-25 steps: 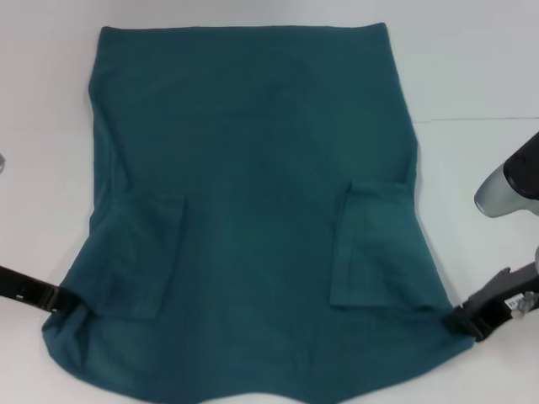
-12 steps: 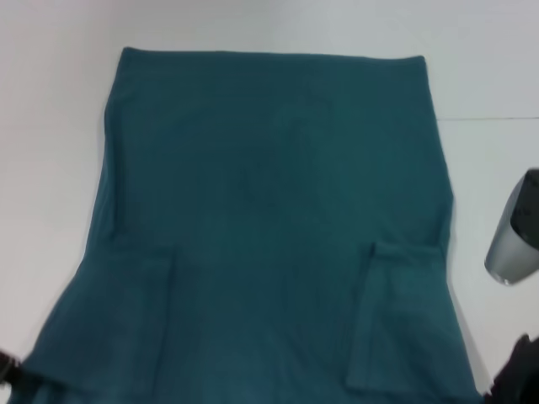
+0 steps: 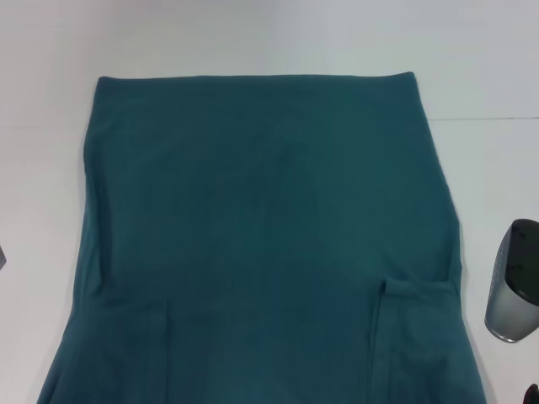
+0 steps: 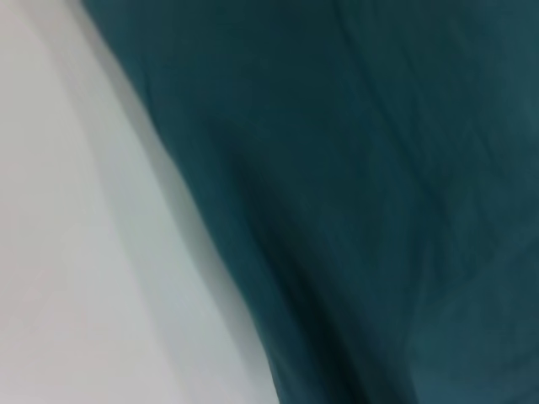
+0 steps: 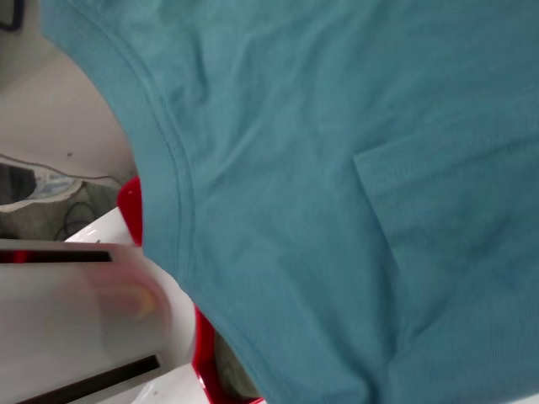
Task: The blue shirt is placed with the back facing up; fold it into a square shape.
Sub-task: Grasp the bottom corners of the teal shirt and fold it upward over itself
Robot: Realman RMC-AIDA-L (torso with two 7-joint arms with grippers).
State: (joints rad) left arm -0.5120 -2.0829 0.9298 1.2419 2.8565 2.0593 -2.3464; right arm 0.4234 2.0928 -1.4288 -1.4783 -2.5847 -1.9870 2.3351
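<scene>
Blue shirt [image 3: 261,236] lies spread flat on the white tabletop [image 3: 253,38], far hem straight, near end running off the lower edge of the head view. Both sleeves folded inward onto the body; right sleeve [image 3: 417,337] edge distinct. Left gripper out of sight. Right arm's grey link [image 3: 512,295] stands beside the shirt's right edge; finger state cannot be told.

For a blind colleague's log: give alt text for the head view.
A blue shirt lies flat on a white table, sleeves folded inward, its near end running past the bottom edge. A silver-grey arm segment shows at right; only a black tip of the right gripper is visible, in the bottom right corner.
</scene>
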